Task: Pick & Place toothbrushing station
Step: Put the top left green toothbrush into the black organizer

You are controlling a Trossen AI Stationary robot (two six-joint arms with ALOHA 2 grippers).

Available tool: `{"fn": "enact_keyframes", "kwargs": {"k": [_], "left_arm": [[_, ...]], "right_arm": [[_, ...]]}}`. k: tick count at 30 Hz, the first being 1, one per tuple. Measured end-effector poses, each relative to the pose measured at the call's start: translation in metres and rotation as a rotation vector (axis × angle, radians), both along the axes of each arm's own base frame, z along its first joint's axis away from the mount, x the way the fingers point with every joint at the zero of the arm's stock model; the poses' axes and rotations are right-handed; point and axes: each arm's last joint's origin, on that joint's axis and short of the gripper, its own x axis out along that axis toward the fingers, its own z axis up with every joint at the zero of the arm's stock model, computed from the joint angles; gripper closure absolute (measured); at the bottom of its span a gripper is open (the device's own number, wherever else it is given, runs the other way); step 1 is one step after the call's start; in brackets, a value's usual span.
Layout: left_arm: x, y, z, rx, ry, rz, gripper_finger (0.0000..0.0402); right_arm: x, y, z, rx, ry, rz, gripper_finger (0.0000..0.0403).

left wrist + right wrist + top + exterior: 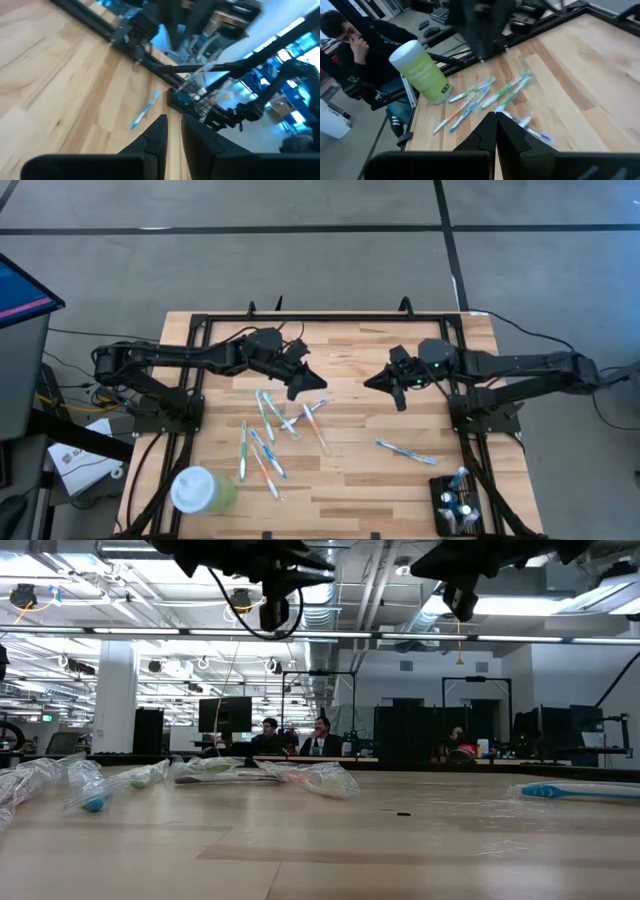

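While the high view lays out the whole table point(350, 340), its left edge holds the pale green cup point(203, 491) with a white lid, near the front left corner. To its right lie the wrapped toothbrushes point(268, 435), scattered in a loose cluster. Above that cluster hangs the left gripper point(300, 383), raised clear of the wood, its fingers drawn together with only a narrow slit between them in the left wrist view point(174, 135). Further right, across a bare gap of table, hangs the right gripper point(392, 386), likewise off the surface; the right wrist view shows its fingers point(495, 131) pressed together on nothing. Below it lies a single blue toothbrush point(406, 450), apart from the others. At the front right corner stands the toothbrushing station point(458, 504), a small black holder with items standing in its slots, well apart from both grippers. The left wrist view also catches that station point(187, 98) at the table's edge beside the lone toothbrush point(145, 110). Only the right wrist view shows a person point(357, 47) seated beyond the cup point(420, 71) (the overhead camera misses them). The low view shows distant people point(295, 738) seated in the room behind.
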Motion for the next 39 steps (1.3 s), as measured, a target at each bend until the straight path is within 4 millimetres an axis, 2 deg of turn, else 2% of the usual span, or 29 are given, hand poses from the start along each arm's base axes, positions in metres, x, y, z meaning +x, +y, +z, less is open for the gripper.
{"fn": "enact_keyframes", "kwargs": {"k": [8,13,16,23,29,33,39], "left_arm": [[-0.003,-0.001,-0.008,-0.013,0.087,-0.007,0.0396],[-0.005,-0.005,-0.011,0.0,0.128,0.022,0.04],[-0.012,-0.008,-0.01,0.017,0.183,0.055,0.04],[-0.048,-0.015,-0.009,0.088,0.422,0.146,0.0401],[-0.075,-0.019,-0.008,0.028,0.586,0.198,0.0401],[-0.082,-0.025,-0.011,0.005,0.663,0.192,0.0401],[-0.08,-0.029,-0.019,-0.09,0.74,0.173,0.0401]], "right_arm": [[0.012,0.002,-0.008,0.048,0.014,0.017,0.0403],[0.013,0.002,-0.003,0.048,-0.029,0.02,0.0403],[0.012,0.002,-0.001,0.052,-0.041,0.02,0.0403],[0.012,0.002,-0.002,0.094,-0.032,0.009,0.0403],[0.012,0.003,-0.002,0.119,-0.03,0.026,0.0403],[0.012,0.003,-0.002,0.15,-0.023,0.016,0.0403],[0.012,0.003,-0.003,0.174,-0.015,0.008,0.0403]]}}
